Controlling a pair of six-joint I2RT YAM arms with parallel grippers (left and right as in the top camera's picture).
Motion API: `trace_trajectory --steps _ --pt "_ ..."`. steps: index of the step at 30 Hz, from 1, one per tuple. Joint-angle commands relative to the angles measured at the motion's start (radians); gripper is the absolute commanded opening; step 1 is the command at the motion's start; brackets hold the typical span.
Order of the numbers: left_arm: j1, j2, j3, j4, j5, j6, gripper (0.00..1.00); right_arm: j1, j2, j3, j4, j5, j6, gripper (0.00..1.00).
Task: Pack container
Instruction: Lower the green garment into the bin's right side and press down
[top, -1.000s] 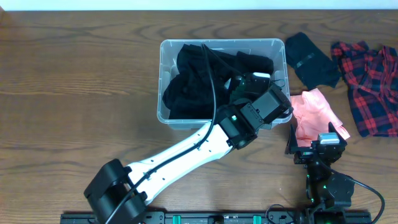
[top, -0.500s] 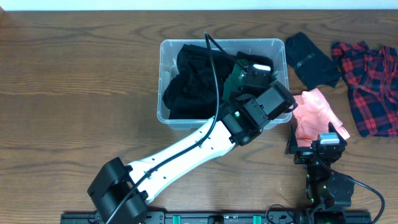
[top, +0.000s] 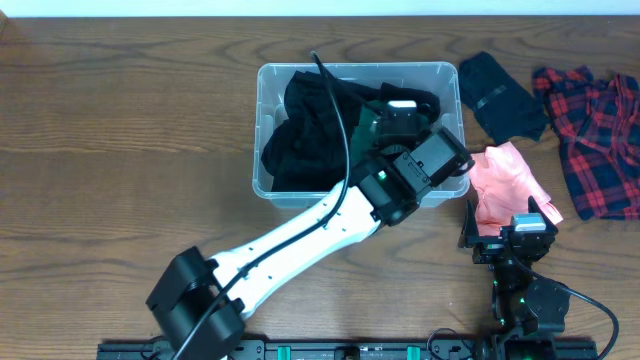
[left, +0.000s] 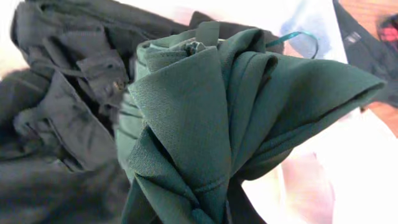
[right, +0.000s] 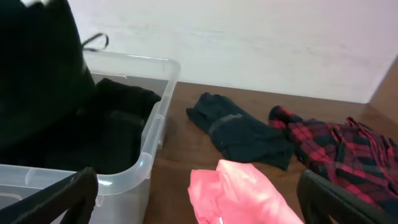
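The overhead camera looks straight down on the wooden table (top: 120, 150) from well above. It takes in both arms, with the robot's base at the bottom edge.

The left wrist camera rides behind the left gripper (top: 398, 112) and points into the container (top: 262, 130). It is so near that the dark green cloth (left: 236, 118) just ahead fills the frame, with black clothes (left: 56, 124) to the tool's left; the overhead view shares both.

The right wrist camera sits low, facing level past the right gripper (right: 199, 198) toward a pale wall (right: 249, 43). The container lies ahead-left, pink cloth (right: 236, 193) directly ahead, a navy garment (right: 239, 134) beyond it, and a red plaid shirt (right: 336, 155) ahead-right. The overhead view shares these four.
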Motion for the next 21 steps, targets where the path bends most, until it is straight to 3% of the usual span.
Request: trace_trajectory --steps 1,15,17,19,21 --pt "0.007 0.041 0.025 0.019 -0.001 -0.062 0.06 -0.002 -0.006 -0.002 -0.003 -0.003 -0.009 0.99" --pt "0.011 0.103 0.025 0.082 0.205 -0.061 0.07 -0.002 -0.006 -0.002 -0.003 -0.003 -0.009 0.99" --pt "0.011 0.103 0.025 0.082 0.233 -0.061 0.17 -0.002 -0.006 -0.002 -0.003 -0.003 -0.009 0.99" --pt "0.011 0.103 0.025 0.082 0.247 -0.047 0.38 -0.002 -0.006 -0.002 -0.003 -0.003 -0.009 0.99" --pt "0.011 0.103 0.025 0.082 0.247 -0.016 0.50 -0.002 -0.006 -0.002 -0.003 -0.003 -0.009 0.99"
